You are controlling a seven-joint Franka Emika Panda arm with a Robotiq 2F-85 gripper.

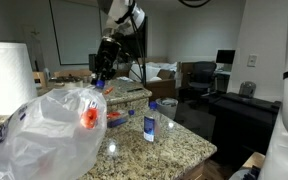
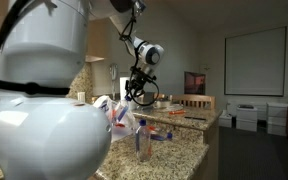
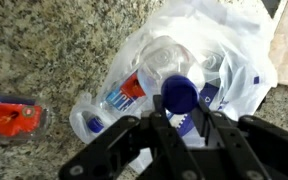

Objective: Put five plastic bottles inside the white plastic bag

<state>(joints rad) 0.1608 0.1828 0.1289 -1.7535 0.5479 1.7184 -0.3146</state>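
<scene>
Your jaws look clamped near the neck of a light, slippery, crushable blue-capped bottle (image 3: 179,95), with the flimsy white bag (image 3: 234,45) just beneath them.

In an exterior view, the granite counter (image 1: 174,148) is seen from close by at counter height. The white plastic bag (image 1: 44,135) crowds the lens at 7 o'clock, and the gripper (image 1: 102,68) is seen beyond it at 11 o'clock. In an exterior view from another angle, the frame is half blocked from 9 o'clock by a blurred white shape (image 2: 44,100). Bag, gripper and counter are shared by both exterior views. In the wrist view, the bag (image 3: 234,60) is looked down on from near, with the gripper (image 3: 184,125) entering at 6 o'clock.
</scene>
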